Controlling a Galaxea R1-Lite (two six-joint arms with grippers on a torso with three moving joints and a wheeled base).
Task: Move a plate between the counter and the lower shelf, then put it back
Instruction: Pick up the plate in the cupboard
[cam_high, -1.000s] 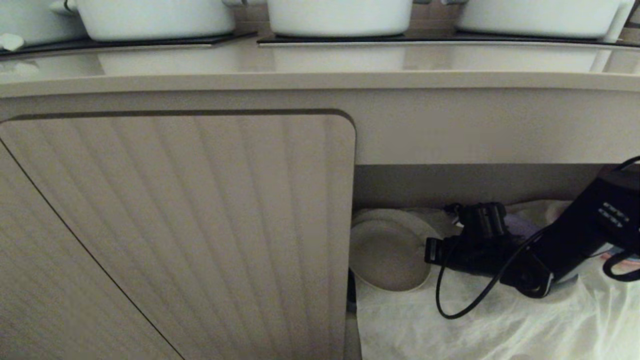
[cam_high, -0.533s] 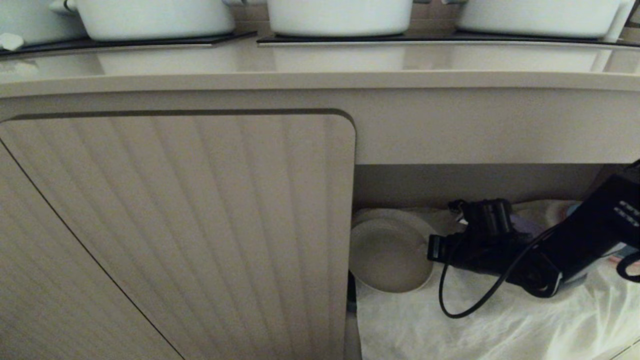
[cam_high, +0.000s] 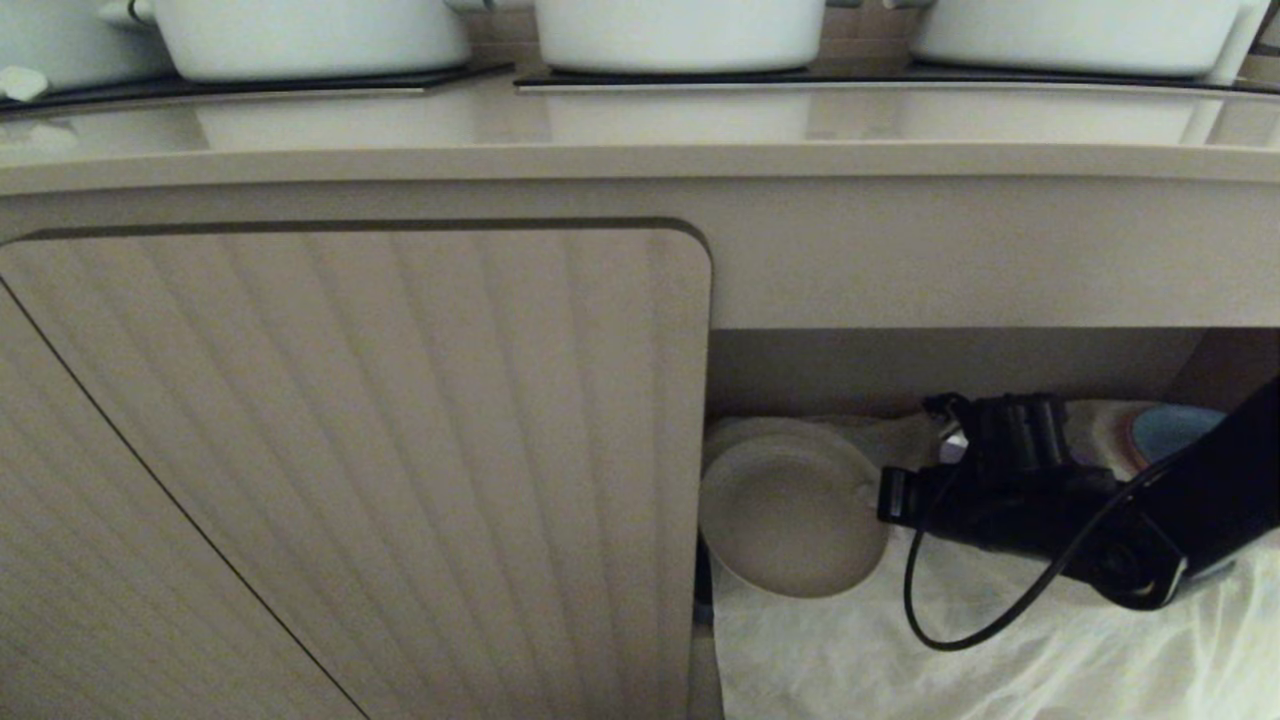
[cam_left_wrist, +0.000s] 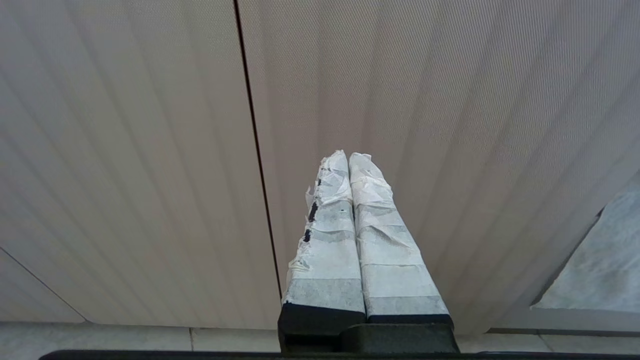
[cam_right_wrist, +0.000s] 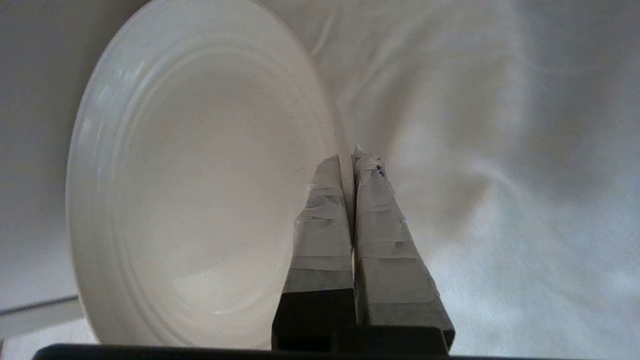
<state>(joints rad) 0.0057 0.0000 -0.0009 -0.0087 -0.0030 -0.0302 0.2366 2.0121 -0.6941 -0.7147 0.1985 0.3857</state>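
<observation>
Cream plate (cam_high: 790, 520) tilted, inside lower shelf (cam_high: 950, 370) above white cloth, just right of the door edge, right rim pinched by right gripper (cam_right_wrist: 350, 162). Counter (cam_high: 640, 130) above, pale beige.

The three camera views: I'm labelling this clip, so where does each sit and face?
Head: faces the counter front, lower shelf; right gripper shows.
Left wrist: behind shut fingers, facing the ribbed cabinet door.
Right wrist: behind fingers pinching the plate.
Shared: head and right wrist show the plate.

Kitchen: pots (cam_high: 680, 30) on hob-fitted counter (cam_high: 640, 160).
</observation>
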